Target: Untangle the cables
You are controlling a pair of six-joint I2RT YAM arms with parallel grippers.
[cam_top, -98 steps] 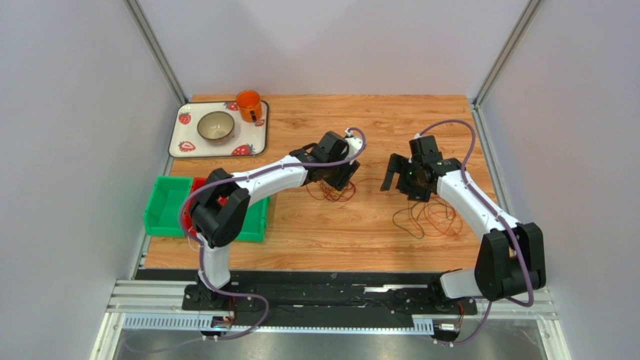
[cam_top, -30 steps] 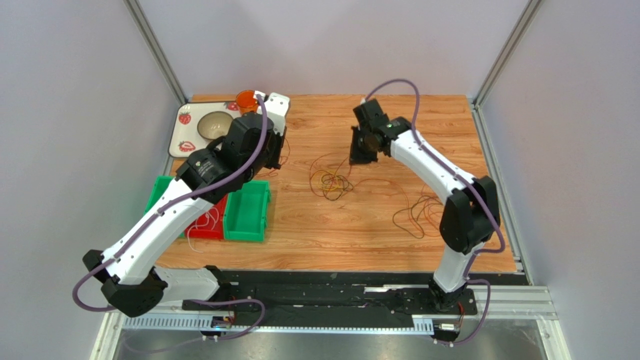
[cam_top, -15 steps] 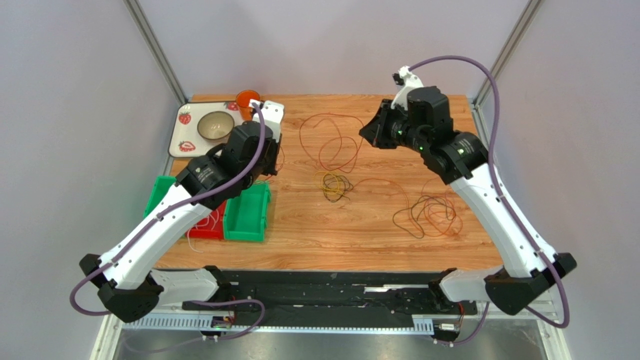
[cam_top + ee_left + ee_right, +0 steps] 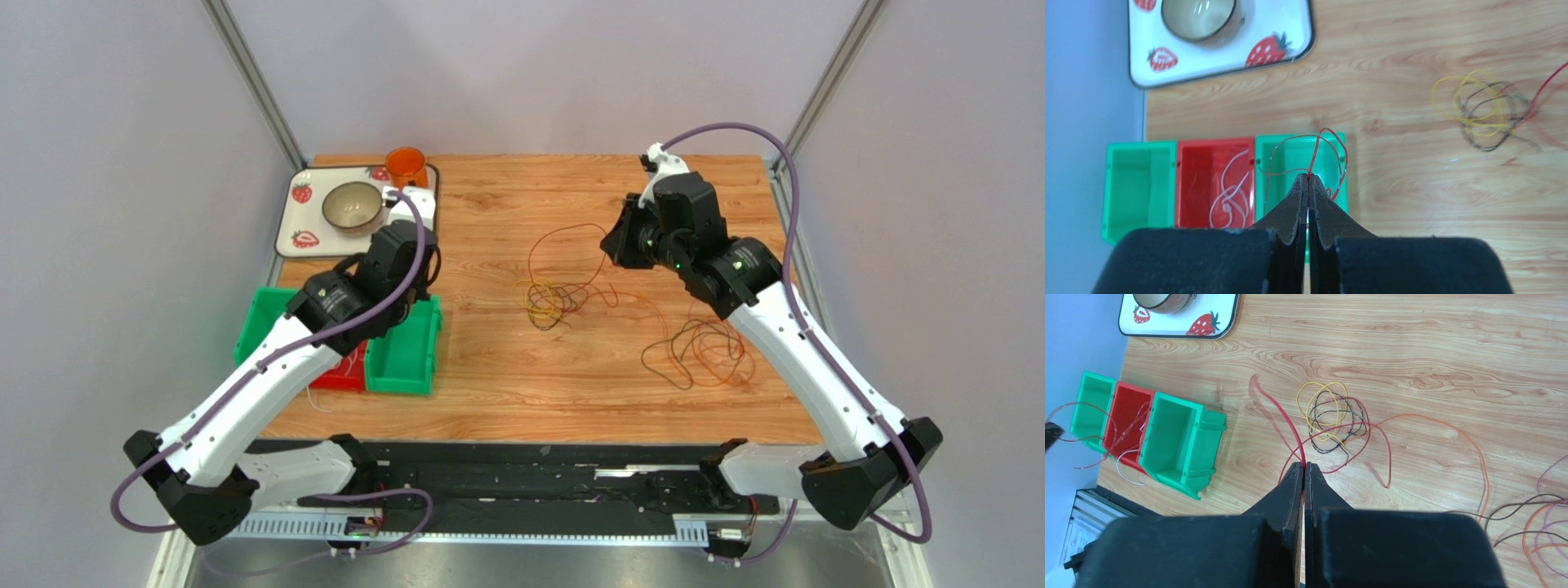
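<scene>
Orange-red cable [image 4: 1289, 424] runs leftward from right jaws, looping across yellow-black tangle [image 4: 1328, 419].

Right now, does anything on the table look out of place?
Yes: the white cable spills over the red bin's near wall onto the table, not wholly inside. Yellow and dark cables lie knotted mid-table.
</scene>
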